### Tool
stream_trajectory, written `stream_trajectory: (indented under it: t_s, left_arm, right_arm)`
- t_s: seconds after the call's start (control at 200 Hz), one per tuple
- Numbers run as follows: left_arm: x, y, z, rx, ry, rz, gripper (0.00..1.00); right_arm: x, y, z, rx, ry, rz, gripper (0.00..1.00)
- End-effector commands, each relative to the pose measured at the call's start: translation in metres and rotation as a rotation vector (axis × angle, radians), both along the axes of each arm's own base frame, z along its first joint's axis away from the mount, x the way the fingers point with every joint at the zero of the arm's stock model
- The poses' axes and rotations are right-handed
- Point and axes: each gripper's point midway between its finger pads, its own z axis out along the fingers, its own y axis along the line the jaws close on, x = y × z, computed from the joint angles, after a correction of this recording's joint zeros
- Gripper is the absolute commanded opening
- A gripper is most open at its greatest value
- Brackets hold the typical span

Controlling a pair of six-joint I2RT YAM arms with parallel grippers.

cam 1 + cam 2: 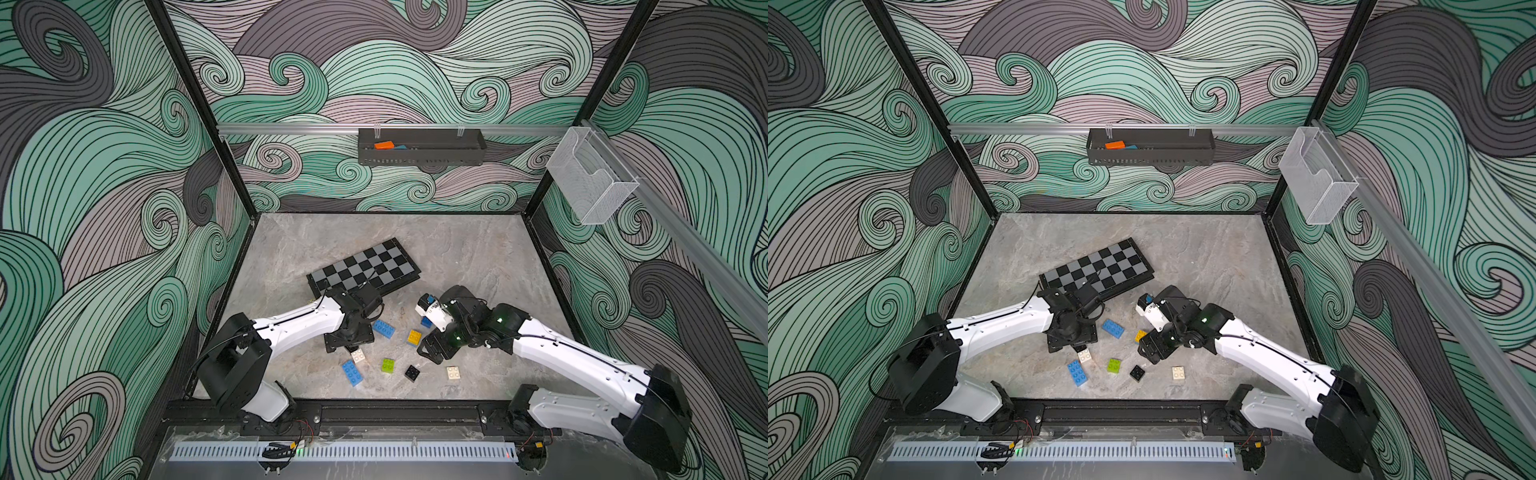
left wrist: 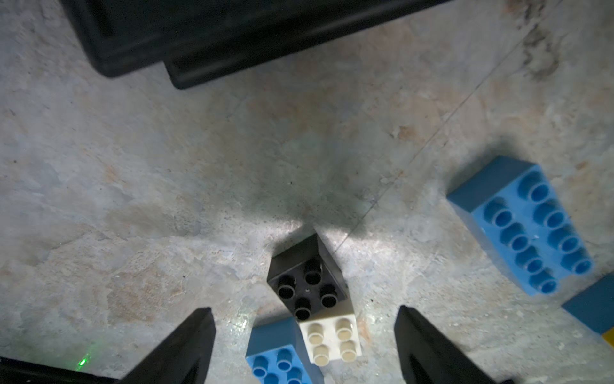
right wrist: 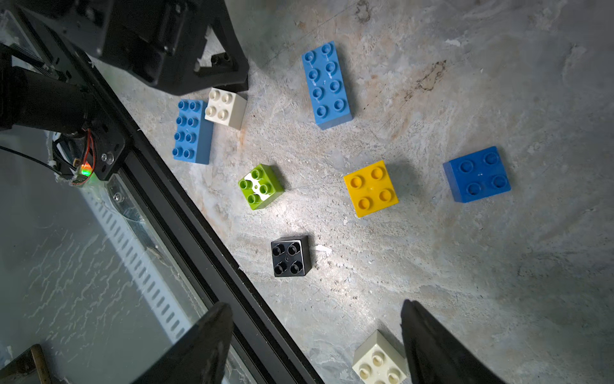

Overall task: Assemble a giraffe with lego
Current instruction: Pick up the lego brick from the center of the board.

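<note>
Black fingers (image 2: 186, 345) of your left gripper (image 2: 304, 309) stand wide above a black brick (image 2: 307, 286) and a white brick (image 2: 332, 342). Loose lego (image 1: 388, 365) dots the worktop (image 1: 457, 257) between both arms. Your right gripper (image 3: 316, 302) gapes empty beside a second white brick (image 3: 378, 362).

The lego bricks (image 3: 370, 189) are made of hard, smooth plastic. A shine is seen on the black brick (image 3: 289, 256), and a bright white gleam is caught on top of the lime-green brick (image 3: 260, 186). The table (image 3: 465, 282) is topped with something grey and stone-like that looks rough and dull. Little shine is seen on the flat chequered board (image 1: 365, 268). The rail (image 1: 291, 129) is made of pale, dull metal. The box (image 1: 590, 183) is made of pale wire mesh.
</note>
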Motion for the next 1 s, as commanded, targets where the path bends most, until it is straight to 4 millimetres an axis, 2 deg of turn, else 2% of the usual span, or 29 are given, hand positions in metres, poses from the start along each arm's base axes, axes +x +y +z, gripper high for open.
stream_trajectory:
  t_s: [0.0, 0.105, 0.375, 0.625, 0.745, 0.996]
  left_arm:
    - [-0.006, -0.004, -0.011, -0.028, 0.019, 0.058, 0.88]
    - [-0.005, -0.008, -0.02, -0.035, 0.033, 0.078, 0.87]
    - [-0.001, -0.011, -0.028, -0.046, 0.023, 0.1, 0.8]
    - [0.001, -0.013, -0.034, -0.053, 0.017, 0.112, 0.64]
    - [0.001, -0.012, -0.035, -0.048, 0.017, 0.107, 0.5]
    - [0.005, -0.013, -0.034, -0.026, 0.015, 0.078, 0.47]
  right_arm:
    - [0.006, -0.001, 0.011, 0.032, -0.04, -0.01, 0.83]
    - [0.008, -0.006, 0.014, 0.043, -0.047, -0.031, 0.83]
    - [0.006, -0.01, 0.012, 0.047, -0.039, -0.049, 0.83]
    - [0.005, -0.016, 0.013, 0.042, -0.048, -0.064, 0.82]
    - [0.005, -0.017, 0.013, 0.041, -0.045, -0.068, 0.82]
    - [0.004, -0.017, 0.01, 0.038, -0.036, -0.073, 0.82]
